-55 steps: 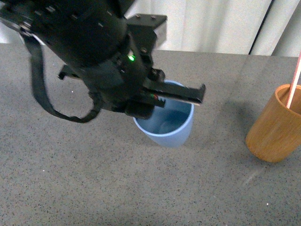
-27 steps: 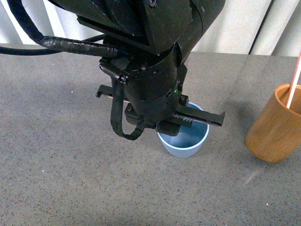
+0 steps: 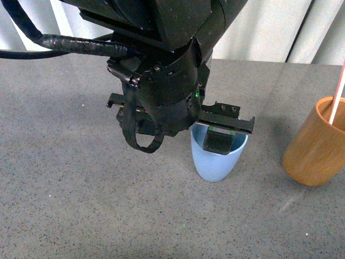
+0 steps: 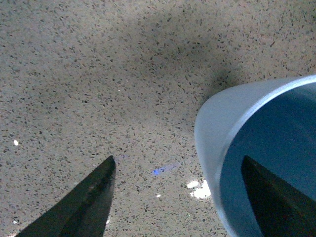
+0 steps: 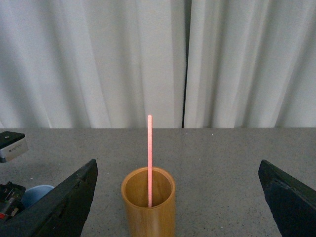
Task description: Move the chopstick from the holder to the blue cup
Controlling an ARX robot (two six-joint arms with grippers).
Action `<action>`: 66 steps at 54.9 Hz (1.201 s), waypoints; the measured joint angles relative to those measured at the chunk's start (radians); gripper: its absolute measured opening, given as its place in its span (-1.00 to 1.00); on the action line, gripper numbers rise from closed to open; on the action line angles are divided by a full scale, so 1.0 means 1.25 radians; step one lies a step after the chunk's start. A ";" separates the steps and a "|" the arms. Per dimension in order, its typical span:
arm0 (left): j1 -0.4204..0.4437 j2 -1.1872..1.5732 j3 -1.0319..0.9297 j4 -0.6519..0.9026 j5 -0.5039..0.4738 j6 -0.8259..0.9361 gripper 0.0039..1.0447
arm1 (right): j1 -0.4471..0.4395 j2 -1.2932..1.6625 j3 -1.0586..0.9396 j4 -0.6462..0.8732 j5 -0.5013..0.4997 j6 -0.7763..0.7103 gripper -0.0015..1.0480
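Blue cup: left gripper jaws spread astride its wall
Chopstick: standing in holder
Right gripper: jaws spread

L arm angled down, L gripper jaws apart, R gripper jaws wide

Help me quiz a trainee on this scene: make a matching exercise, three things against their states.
Things:
1. chopstick
2. blue cup
3. holder

States:
A. its wall stands between the open jaws of the left gripper
B. orange-brown, to the right of the other cup in the front view
C. pink, standing inside a cup

Pairs: 1-C, 2-A, 3-B
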 joint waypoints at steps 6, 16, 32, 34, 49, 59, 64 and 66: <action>0.012 -0.014 0.000 -0.006 0.000 -0.002 0.80 | 0.000 0.000 0.000 0.000 0.000 0.000 0.81; 0.053 -0.098 0.000 -0.024 0.018 0.000 0.87 | 0.000 0.000 0.000 0.000 0.000 0.000 0.81; 0.174 -0.400 -0.189 0.177 -0.081 0.065 0.87 | 0.000 0.000 0.000 0.000 0.000 0.000 0.81; 0.177 -0.407 -0.192 0.179 -0.083 0.068 0.87 | 0.000 0.000 0.000 0.000 0.000 0.000 0.81; 0.171 -0.403 -0.251 0.305 -0.136 0.110 0.76 | 0.000 0.000 0.000 0.000 0.000 0.000 0.81; 0.239 -0.506 -0.572 0.909 -0.163 0.193 0.08 | 0.000 0.000 0.000 0.000 0.000 0.000 0.81; 0.283 -0.594 -0.673 0.963 -0.125 0.200 -0.34 | 0.000 0.000 0.000 0.000 0.000 0.000 0.81; 0.291 -0.610 -0.695 0.966 -0.115 0.201 -0.44 | 0.000 0.000 0.000 0.000 0.000 0.000 0.81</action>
